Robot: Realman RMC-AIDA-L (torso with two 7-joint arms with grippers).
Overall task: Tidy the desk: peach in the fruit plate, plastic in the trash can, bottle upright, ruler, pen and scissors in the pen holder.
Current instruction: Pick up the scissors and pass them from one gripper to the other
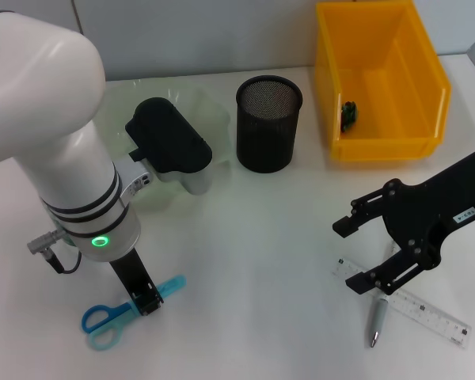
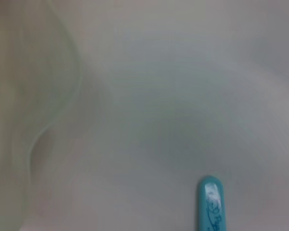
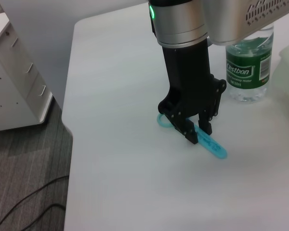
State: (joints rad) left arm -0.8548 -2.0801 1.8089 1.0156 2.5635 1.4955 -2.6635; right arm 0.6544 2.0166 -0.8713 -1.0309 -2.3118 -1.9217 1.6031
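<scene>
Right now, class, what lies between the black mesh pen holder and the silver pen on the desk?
Head view: white desk with my open right gripper over it, between black mesh pen holder and silver pen.

- My left gripper [image 1: 146,302] points straight down at the desk, fingers [image 3: 190,135] slightly parted and straddling.
- My right gripper [image 1: 356,253] hovers low, held at a slant, jaws spread wide.

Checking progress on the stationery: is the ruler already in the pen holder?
No, the ruler lies flat on the table beside the pen, well away from the black mesh pen holder.
</scene>
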